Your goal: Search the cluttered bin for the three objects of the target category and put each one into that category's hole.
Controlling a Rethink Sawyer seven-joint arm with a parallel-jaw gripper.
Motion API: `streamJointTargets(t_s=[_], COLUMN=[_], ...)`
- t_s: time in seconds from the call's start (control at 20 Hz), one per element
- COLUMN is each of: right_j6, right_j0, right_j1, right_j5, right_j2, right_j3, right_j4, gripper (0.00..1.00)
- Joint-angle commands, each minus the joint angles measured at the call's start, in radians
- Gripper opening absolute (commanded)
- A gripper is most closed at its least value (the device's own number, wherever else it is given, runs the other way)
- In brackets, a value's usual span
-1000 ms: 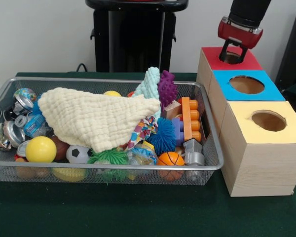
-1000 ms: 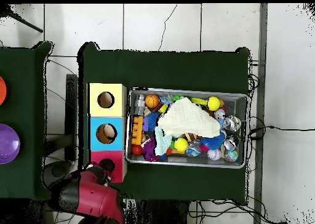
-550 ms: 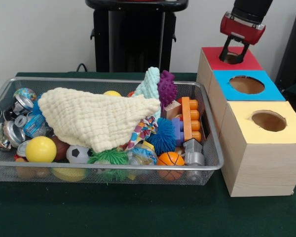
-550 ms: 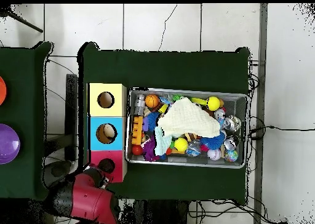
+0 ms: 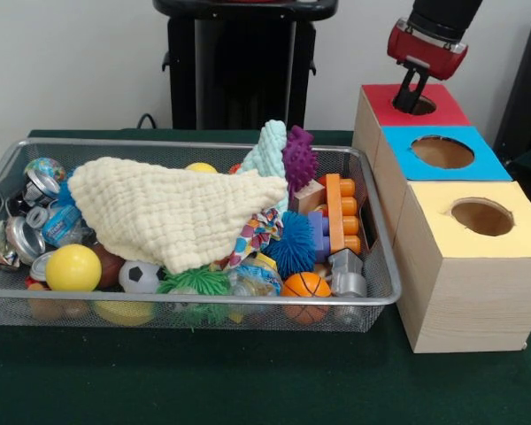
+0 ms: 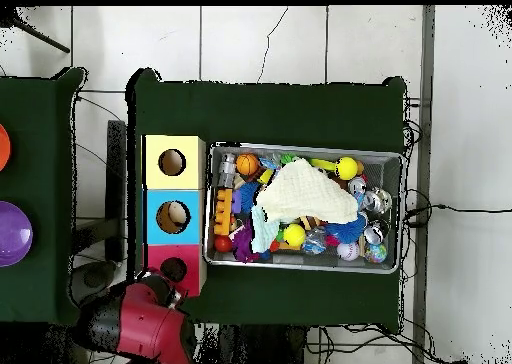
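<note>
Front view, left to right. Wire bin (image 5: 382, 299) takes up the left and centre of the green table (image 5: 248, 381). At the bin's 9 o'clock end: crushed cans (image 5: 18, 235), with a yellow ball (image 5: 73, 267) just below them at about 7 o'clock. A cream cloth (image 5: 173, 212) is draped over the middle of the pile and hides whatever lies under it. Soccer ball (image 5: 140, 277) and green spiky ball (image 5: 195, 283) sit along the 6 o'clock edge. At 12 o'clock, a teal toy (image 5: 267, 152) and a purple spiky toy (image 5: 299, 158) stick up side by side. Toward 4 o'clock: blue spiky ball (image 5: 294, 246), small basketball (image 5: 305, 286), grey block (image 5: 346, 271). An orange block strip (image 5: 338, 212) lies along the 3 o'clock wall.

Right of the bin, three boxes stand in a row, touching: yellow box (image 5: 478, 266) nearest, blue box (image 5: 438, 155) in the middle, red box (image 5: 407, 104) farthest. Each has a round hole on top.

Gripper (image 5: 412, 91) hangs over the red box's hole, tips just inside it. Fingers look close together with nothing between them, so I read it as closed and empty.

Target category can't be told from here, so the three target items aren't identifiable in the clutter.

Overhead view: gripper (image 6: 166, 285) at 7 o'clock from the bin (image 6: 400, 215), beside the red box (image 6: 160, 258).
</note>
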Motion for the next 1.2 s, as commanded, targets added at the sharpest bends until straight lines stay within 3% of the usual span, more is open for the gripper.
streamJointTargets(t_s=[0.05, 0.2, 0.5, 0.65, 1.2], right_j6=[0.174, 0.136, 0.094, 0.103, 0.049], right_j0=[0.016, -0.002, -0.085, -0.089, -0.177], right_j1=[0.013, -0.016, -0.074, -0.075, -0.026], right_j5=[0.203, 0.268, 0.290, 0.290, 0.135], right_j2=[-0.042, -0.075, -0.022, -0.024, 0.012], right_j3=[-0.076, -0.114, -0.132, -0.146, -0.165], right_j4=[-0.066, -0.101, -0.118, -0.133, -0.217], gripper=[0.00, 0.00, 0.00, 0.00, 0.00])
